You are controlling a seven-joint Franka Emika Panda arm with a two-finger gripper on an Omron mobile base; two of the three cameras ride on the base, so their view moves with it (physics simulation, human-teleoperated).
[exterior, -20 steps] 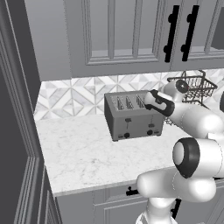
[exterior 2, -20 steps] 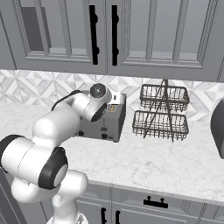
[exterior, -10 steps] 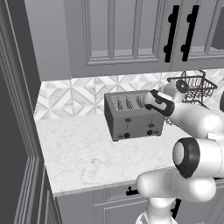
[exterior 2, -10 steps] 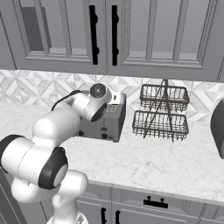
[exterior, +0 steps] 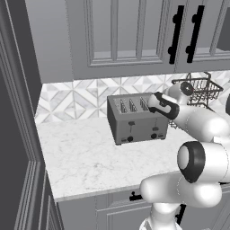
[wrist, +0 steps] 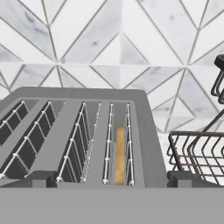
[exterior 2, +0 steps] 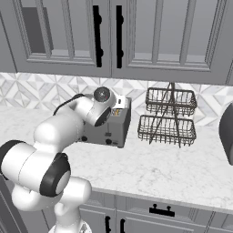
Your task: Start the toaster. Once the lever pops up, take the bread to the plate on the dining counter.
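The grey four-slot toaster (exterior: 137, 119) stands on the marble worktop against the tiled backsplash, its left black lever (exterior: 131, 122) up and its right one down on the front face. In the hand view I look down into the toaster (wrist: 87, 131), and the tan bread (wrist: 119, 153) sits deep in the rightmost slot. My gripper (wrist: 109, 179) hangs open just above the toaster's right end, its dark fingertips (wrist: 37, 179) spread wide with nothing between them. The hand (exterior: 162, 105) hovers over the toaster's right top corner, as the right base view of the hand (exterior 2: 117, 102) confirms. The plate and dining counter are out of view.
A two-tier wire basket rack (exterior 2: 170, 118) stands close to the toaster's right side, near the hand (wrist: 197, 153). Grey wall cabinets (exterior: 134, 36) hang overhead. A tall cabinet (exterior: 18, 134) bounds the worktop on the left. A dark appliance (exterior 2: 226, 136) sits far right.
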